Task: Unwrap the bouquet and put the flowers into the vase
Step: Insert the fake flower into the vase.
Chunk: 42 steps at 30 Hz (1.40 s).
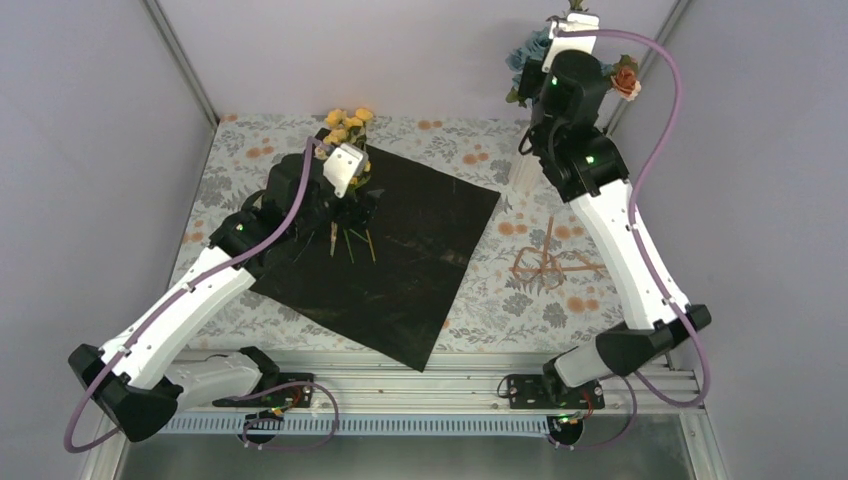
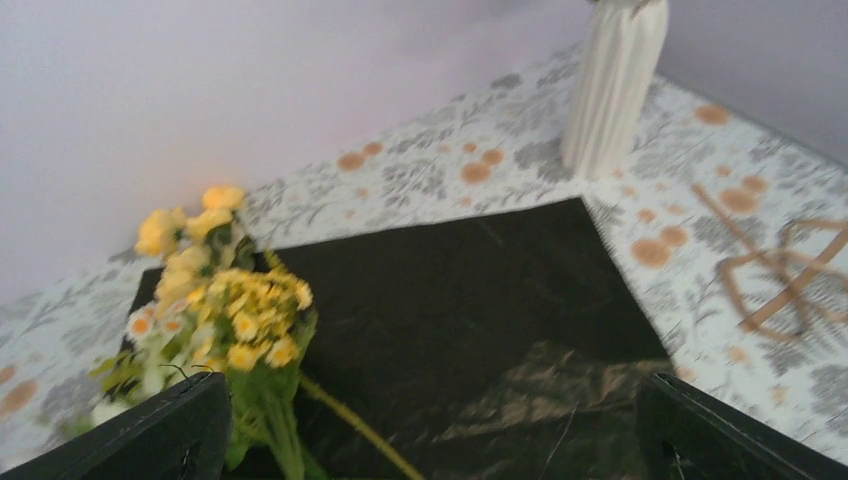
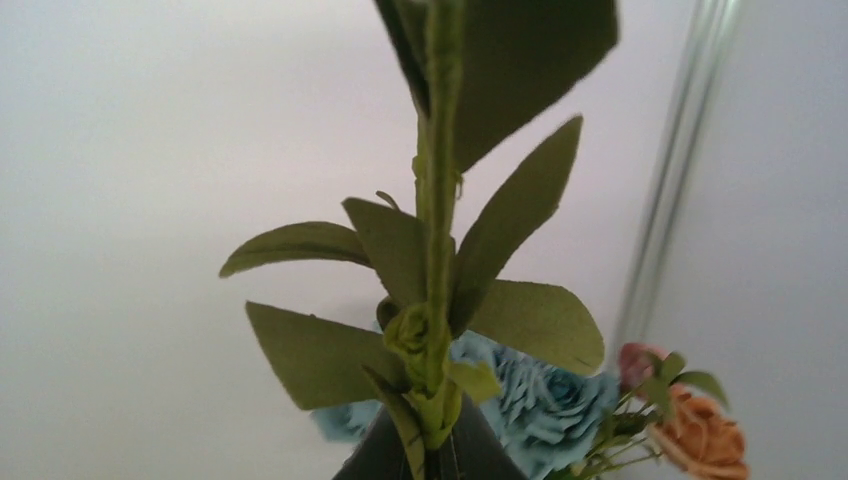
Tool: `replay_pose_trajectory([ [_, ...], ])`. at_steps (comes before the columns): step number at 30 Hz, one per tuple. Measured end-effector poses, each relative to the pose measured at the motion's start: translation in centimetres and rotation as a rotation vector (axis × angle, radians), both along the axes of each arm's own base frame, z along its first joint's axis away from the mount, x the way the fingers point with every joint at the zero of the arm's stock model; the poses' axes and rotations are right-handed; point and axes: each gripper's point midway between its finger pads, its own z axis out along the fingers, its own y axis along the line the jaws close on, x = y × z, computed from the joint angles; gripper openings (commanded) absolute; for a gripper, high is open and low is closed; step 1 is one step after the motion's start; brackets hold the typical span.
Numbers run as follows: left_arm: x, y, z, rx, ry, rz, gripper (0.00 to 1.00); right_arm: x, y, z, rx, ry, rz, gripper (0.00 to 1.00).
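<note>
1. At the near edge of the table, both arm bases are bolted to a metal rail [image 1: 430, 385], and the near corner of the black sheet [image 1: 400, 250] is laid almost up to it.
2. The sheet is spread flat as a diamond on the floral tablecloth [image 1: 250, 160]. Bare cloth is left beyond all but its near corner, with the widest strip on the right.
3. Over the sheet's left part the left gripper [image 2: 430, 455] is held with its jaws wide apart and nothing between them. Its dark fingers [image 2: 130, 440] are seen at the lower corners of the left wrist view.
4. Just beside the left finger, a bunch of yellow flowers [image 2: 235, 310] lies on the sheet. The blooms reach toward its far-left corner and the green stems point nearward. In the top view the middle of the bunch is covered by the arm.
5. To the right of the sheet, apart from it, brown twine [image 1: 548, 262] lies on the cloth below the right arm.
6. Just beyond the sheet's right corner the vase [image 2: 615, 90] stands upright, white and ribbed. Its rim is cut off by the frame edge.
7. Farthest off, the right gripper [image 3: 425, 462] is held high, close to the wall and a frame post [image 3: 670, 200]. It is clamped on a leafy green stem [image 3: 437, 250], with a blue bloom [image 3: 545, 400] and an orange bloom [image 3: 700, 440] beside it.
</note>
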Motion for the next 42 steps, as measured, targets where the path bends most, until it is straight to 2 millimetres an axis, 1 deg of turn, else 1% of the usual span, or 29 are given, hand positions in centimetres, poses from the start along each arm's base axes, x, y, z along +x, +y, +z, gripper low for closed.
replay_pose_trajectory([
  [5,0.0,1.7,-3.0,0.097,0.021,0.054,1.00,2.0,-1.5,1.2,-0.043,0.015,-0.118,0.04],
  [9,-0.1,2.1,-4.7,0.132,0.040,0.065,1.00,2.7,-2.3,1.7,-0.062,0.019,-0.157,0.04],
  [12,-0.4,2.5,-5.5,0.147,0.043,0.068,1.00,2.9,-3.0,2.0,-0.075,0.016,-0.175,0.04],
  [16,-0.4,2.6,-5.6,0.154,0.040,0.069,1.00,3.8,-3.9,1.8,-0.099,0.019,-0.188,0.04],
  [19,-0.3,2.5,-5.4,0.147,0.029,0.069,1.00,5.2,-4.6,1.0,-0.110,0.031,-0.193,0.04],
  [21,-0.3,2.5,-5.2,0.143,0.023,0.070,1.00,6.4,-4.8,0.0,-0.117,0.051,-0.185,0.04],
  [22,-0.2,2.5,-5.1,0.142,0.020,0.071,1.00,7.1,-5.3,-0.6,-0.118,0.061,-0.186,0.04],
  [25,-0.1,2.5,-5.0,0.141,0.014,0.076,1.00,8.4,-5.8,-2.0,-0.114,0.085,-0.169,0.04],
  [29,0.0,2.6,-5.0,0.140,0.007,0.083,1.00,9.7,-6.5,-4.5,-0.100,0.123,-0.149,0.04],
  [32,0.0,2.7,-5.0,0.141,0.007,0.085,1.00,10.8,-7.0,-7.2,-0.090,0.158,-0.129,0.04],
  [33,0.0,2.7,-5.0,0.141,0.006,0.085,1.00,11.0,-7.0,-7.8,-0.089,0.165,-0.121,0.04],
  [34,0.0,2.7,-5.0,0.141,0.006,0.085,1.00,11.3,-7.0,-8.1,-0.086,0.165,-0.114,0.04],
  [37,0.0,2.7,-5.0,0.142,0.006,0.086,1.00,11.2,-6.9,-8.2,-0.070,0.142,-0.092,0.04],
  [42,0.0,2.7,-5.0,0.142,0.006,0.086,1.00,9.6,-6.9,-8.2,-0.050,0.114,-0.074,0.04],
])
